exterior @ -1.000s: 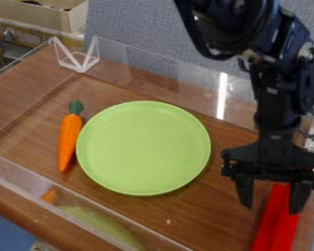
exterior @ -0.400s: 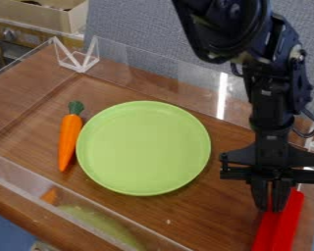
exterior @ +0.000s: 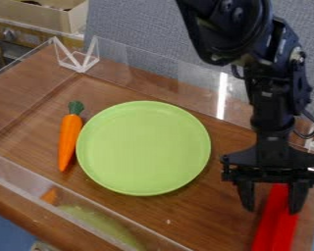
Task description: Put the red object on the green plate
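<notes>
The red object (exterior: 275, 228) is a long flat bar lying at the table's front right, running down out of the frame. My gripper (exterior: 273, 196) hangs straight down over its upper end. The two dark fingers stand apart on either side of the bar, with gaps showing, so the gripper is open. The green plate (exterior: 141, 147) lies flat in the middle of the wooden table, to the left of the gripper, with nothing on it.
An orange carrot (exterior: 68, 139) with a green top lies just left of the plate. A clear plastic stand (exterior: 78, 56) sits at the back left. A small orange reflection of the carrot is near the front left edge. A low clear wall borders the table's front.
The fingers closed together over the bar's upper end and have now spread apart again. The bar lies where it was, and the arm has barely shifted.
</notes>
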Controlling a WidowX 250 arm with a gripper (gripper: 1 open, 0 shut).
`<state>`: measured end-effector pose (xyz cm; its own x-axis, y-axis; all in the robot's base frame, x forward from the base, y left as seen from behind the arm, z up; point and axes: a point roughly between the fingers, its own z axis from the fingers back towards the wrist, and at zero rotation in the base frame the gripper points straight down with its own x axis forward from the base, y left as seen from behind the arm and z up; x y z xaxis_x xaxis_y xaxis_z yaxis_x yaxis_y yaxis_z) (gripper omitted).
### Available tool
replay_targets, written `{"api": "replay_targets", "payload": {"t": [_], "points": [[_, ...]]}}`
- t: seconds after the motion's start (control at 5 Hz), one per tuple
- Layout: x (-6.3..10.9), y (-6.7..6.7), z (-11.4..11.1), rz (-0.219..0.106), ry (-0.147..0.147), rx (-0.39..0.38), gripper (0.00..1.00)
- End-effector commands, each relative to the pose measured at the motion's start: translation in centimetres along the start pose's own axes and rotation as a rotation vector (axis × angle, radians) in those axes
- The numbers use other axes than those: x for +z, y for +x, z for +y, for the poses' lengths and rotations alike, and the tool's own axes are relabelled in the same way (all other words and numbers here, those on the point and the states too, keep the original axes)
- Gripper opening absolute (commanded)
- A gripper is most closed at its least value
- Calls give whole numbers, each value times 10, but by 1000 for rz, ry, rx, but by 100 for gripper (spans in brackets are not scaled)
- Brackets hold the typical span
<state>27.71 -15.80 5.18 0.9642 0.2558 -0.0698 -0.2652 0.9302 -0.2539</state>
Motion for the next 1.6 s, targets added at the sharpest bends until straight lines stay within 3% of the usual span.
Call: {"api": "replay_targets", "payload": {"t": [0.0,0.2,0.8,1.0,1.4], "points": [[13,8,-12,-35,-39,-8,100],[13,8,-13,-31,-42,-2,100],[-12,10,-10,-8,-15,21,100],[-18,10,-9,-2,-8,29,0],[-4,5,-19,13,-42,28,0]]}}
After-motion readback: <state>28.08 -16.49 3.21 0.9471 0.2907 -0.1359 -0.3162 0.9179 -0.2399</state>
